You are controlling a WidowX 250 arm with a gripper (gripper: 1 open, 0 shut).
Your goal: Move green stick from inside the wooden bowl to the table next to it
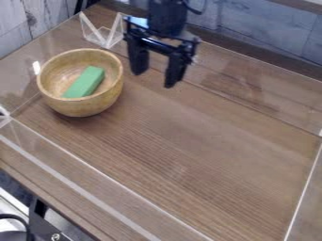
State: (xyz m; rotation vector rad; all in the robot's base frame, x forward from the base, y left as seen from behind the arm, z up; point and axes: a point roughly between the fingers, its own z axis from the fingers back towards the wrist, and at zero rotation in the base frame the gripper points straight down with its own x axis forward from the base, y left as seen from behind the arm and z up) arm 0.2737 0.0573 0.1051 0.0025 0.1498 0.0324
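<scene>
Right of bowl (81,82): bare table (201,141).

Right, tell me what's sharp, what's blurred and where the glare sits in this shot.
Camera view: the wooden bowl and green stick look fairly crisp; the open end effector is softly blurred; pale glare streaks the table and the clear plastic walls.

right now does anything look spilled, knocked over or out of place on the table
Nothing stands out. The wooden bowl sits upright on the table with the green stick lying inside it. The gripper hangs open to the right of the bowl, holding nothing. No spills or damage show.
</scene>
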